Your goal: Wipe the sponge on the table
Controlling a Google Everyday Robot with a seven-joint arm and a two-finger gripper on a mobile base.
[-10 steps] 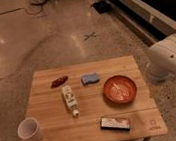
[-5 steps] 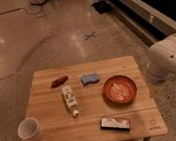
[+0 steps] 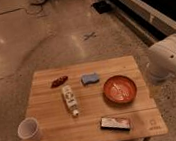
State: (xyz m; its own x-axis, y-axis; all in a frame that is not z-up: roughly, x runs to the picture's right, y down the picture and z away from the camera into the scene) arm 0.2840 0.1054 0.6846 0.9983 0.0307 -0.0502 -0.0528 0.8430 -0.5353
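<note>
Locate the sponge (image 3: pixel 90 78) lying flat on the table (image 3: pixel 90 123), just left of the orange bowl (image 3: pixel 106 86) and slightly beyond it, apart from its rim. Note the free wood on every side of the pad. Judge this placing as convenient for a grasp from above, with room left of the bowl for strokes.

Find the dark red oblong object (image 3: pixel 59 81) further left of the bowl, past the sponge. Find the white tube (image 3: pixel 70 100) on its side, left of the bowl and nearer the camera. Find the flat black-and-white box (image 3: pixel 115 123) in front of the bowl, and the upright white cup (image 3: pixel 29 129) far left of the bowl at the near corner.

Observe the white arm links (image 3: pixel 170 58) right of the bowl, off the table edge, beside the table rather than above it. Read this posture as keeping the table surface unobstructed.

Treat the end effector as partly hidden, at the end of the visible links on the side toward the bowl. Cannot tell whether spread or pressed together.

Regard the scene as fitting either a sponge awaiting pickup or a sponge set down after wiping. See no streaks to decide between them.
</note>
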